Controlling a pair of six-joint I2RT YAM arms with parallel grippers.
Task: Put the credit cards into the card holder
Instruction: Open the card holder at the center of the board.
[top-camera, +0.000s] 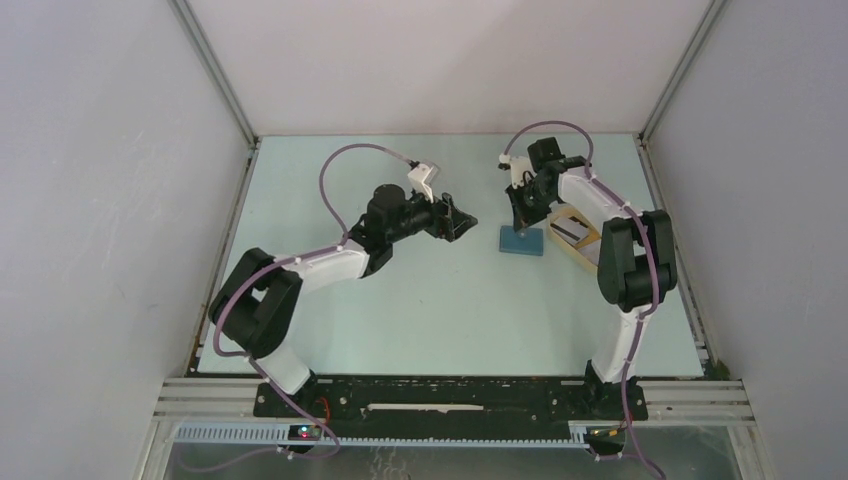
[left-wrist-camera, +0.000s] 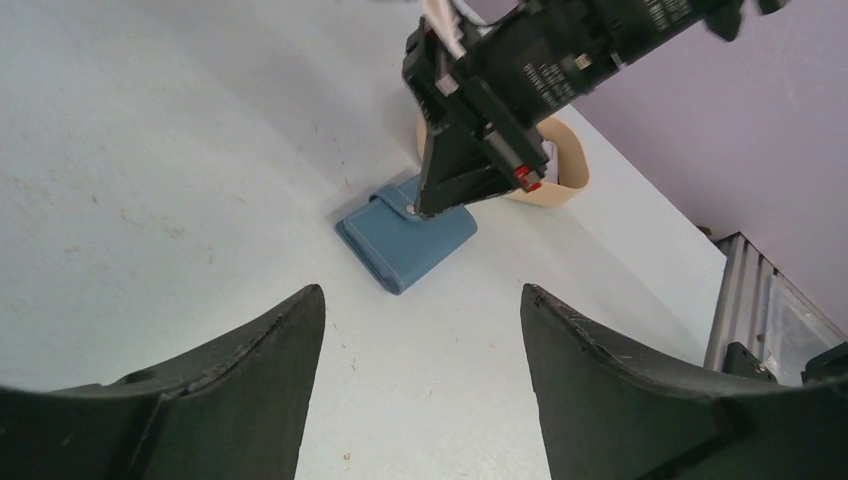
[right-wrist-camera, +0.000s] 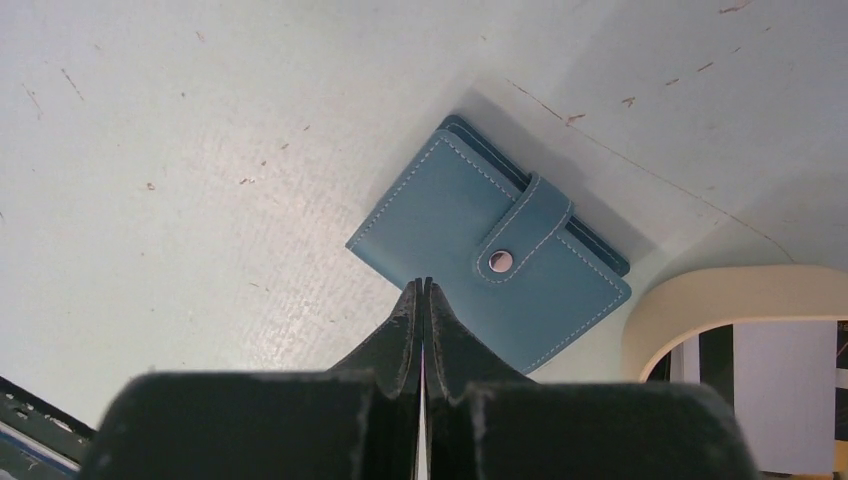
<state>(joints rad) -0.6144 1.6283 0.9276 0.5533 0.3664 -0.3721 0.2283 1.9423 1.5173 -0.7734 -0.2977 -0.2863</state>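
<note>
The card holder (top-camera: 521, 240) is a blue wallet lying closed and flat on the table, its strap snapped shut (right-wrist-camera: 503, 261). My right gripper (right-wrist-camera: 422, 286) is shut and empty, its tips just over the wallet's top by the strap; it also shows in the top view (top-camera: 520, 220) and the left wrist view (left-wrist-camera: 428, 205). I cannot tell whether it touches. My left gripper (left-wrist-camera: 421, 292) is open and empty, a short way left of the wallet (left-wrist-camera: 405, 240), pointing at it (top-camera: 462, 222). The credit cards (right-wrist-camera: 785, 390) lie in the beige tray, one with a dark stripe.
The beige oval tray (top-camera: 590, 248) sits right of the wallet, close to it (right-wrist-camera: 700, 295), near the table's right edge. It also shows behind the right gripper in the left wrist view (left-wrist-camera: 572, 172). Grey walls enclose the table.
</note>
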